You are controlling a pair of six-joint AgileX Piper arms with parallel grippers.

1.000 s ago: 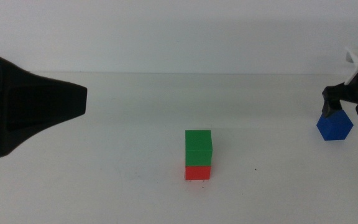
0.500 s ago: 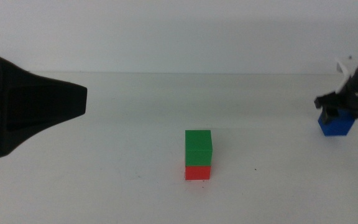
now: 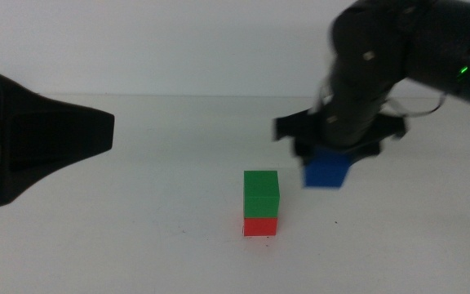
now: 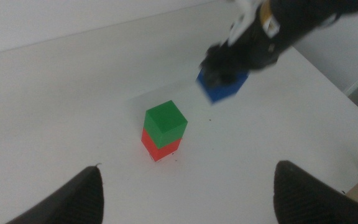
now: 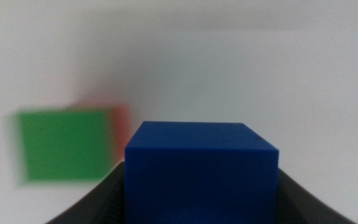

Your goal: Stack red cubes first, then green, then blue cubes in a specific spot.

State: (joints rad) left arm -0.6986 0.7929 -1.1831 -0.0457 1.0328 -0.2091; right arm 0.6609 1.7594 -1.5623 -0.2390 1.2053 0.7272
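Small matte dark-blue cube (image 3: 326, 169): clamped between the two dark jaws of the right gripper (image 3: 330, 155), carried in the air just to the right of the stack and about level with its top; seen tilted in the middle view. Small matte green cube (image 3: 261, 193): seated squarely on the small matte red cube (image 3: 259, 226), the pair standing on the plain white tabletop (image 3: 137, 237) near the centre. No containers in view; nothing held inside anything.

Step in hand, as judged: placing blue on green. Recommended: bring the blue cube directly above the green, level and square its faces to the stack, lower slowly to contact, then part the jaws without side drag. Risk: a tilted or offset landing toppling the two-cube stack.

Left gripper (image 4: 185, 193): parked at the left of the table, jaws spread wide, holding nothing.
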